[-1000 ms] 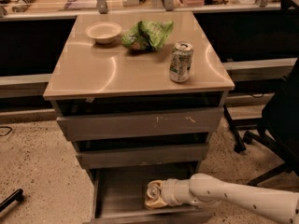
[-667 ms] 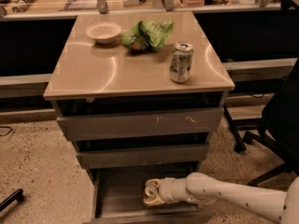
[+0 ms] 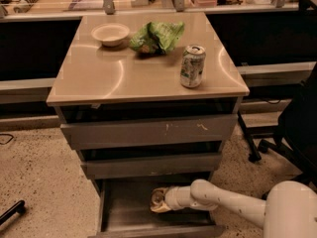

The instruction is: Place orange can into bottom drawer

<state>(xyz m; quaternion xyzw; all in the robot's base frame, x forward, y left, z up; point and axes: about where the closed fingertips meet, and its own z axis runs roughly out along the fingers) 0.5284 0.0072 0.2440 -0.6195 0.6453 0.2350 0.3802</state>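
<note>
The orange can is held in my gripper inside the open bottom drawer, its silver top facing me. My gripper reaches in from the right on a white arm and sits right at the can, low in the drawer near its middle. The gripper end is mostly hidden behind the can and the wrist. The two shallower drawers above are slightly pulled out.
On the cabinet top stand a silver-and-green can, a white bowl and a green chip bag. A black office chair stands at the right. A dark object lies on the floor at left.
The arm has pushed a little further left into the drawer, carrying the can with it. Nothing on the cabinet top moved.
</note>
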